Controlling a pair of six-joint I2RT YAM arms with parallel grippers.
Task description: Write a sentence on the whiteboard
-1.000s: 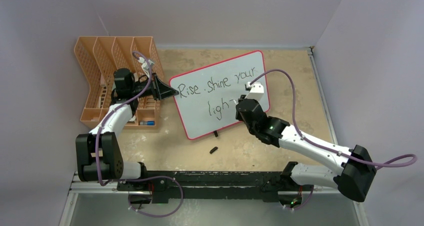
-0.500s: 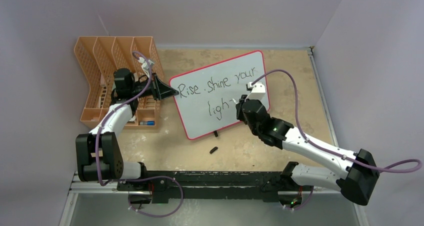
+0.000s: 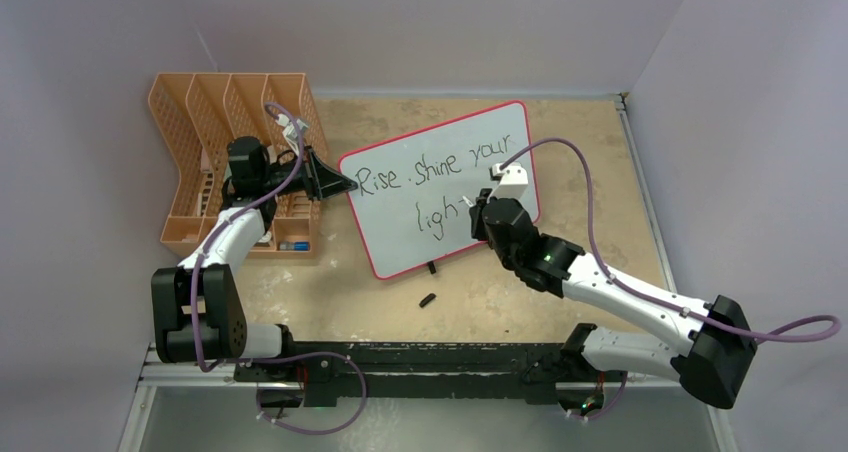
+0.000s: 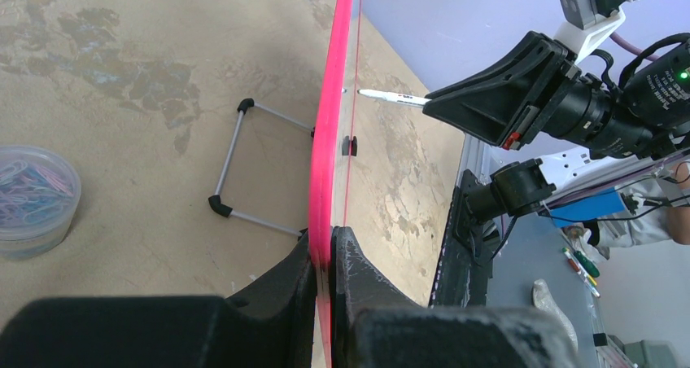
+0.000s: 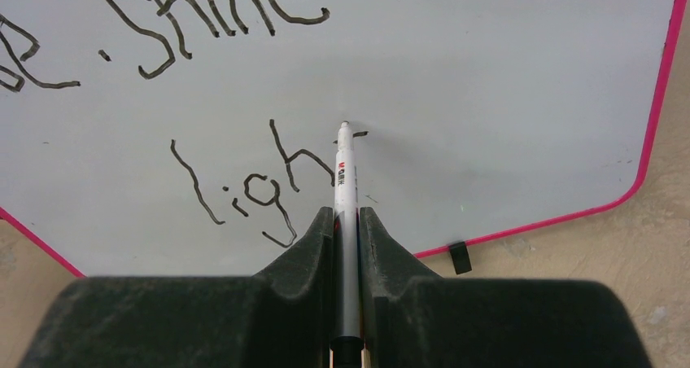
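**Lavender walls, tan surface, a board with its second line unfinished**

Pale lavender walls [image 3: 450, 22] close in the scuffed tan surface [image 3: 570, 142]. The whiteboard [image 3: 395, 237] stands near its middle, propped by a grey wire stand [image 4: 230, 152] behind it. The left tool [image 4: 325, 246] is pressed together on the board's pink rim at the left edge, just beside the "R". The sentence [image 3: 440, 167] runs in black across the white face: "Rise . shine your" on the upper line, then "ligh" and a short stroke below. The right tool [image 5: 346, 217] pinches a white marker [image 5: 345, 173] that points at the board. The marker's tip sits at that short stroke, though actual contact cannot be told for certain. An orange mesh file rack [image 3: 215, 142] stands left of the board, beyond the left arm. A small black piece [image 3: 428, 299] lies on the surface in front of the board, and a clear tub of paper clips [image 4: 32, 201] sits behind it
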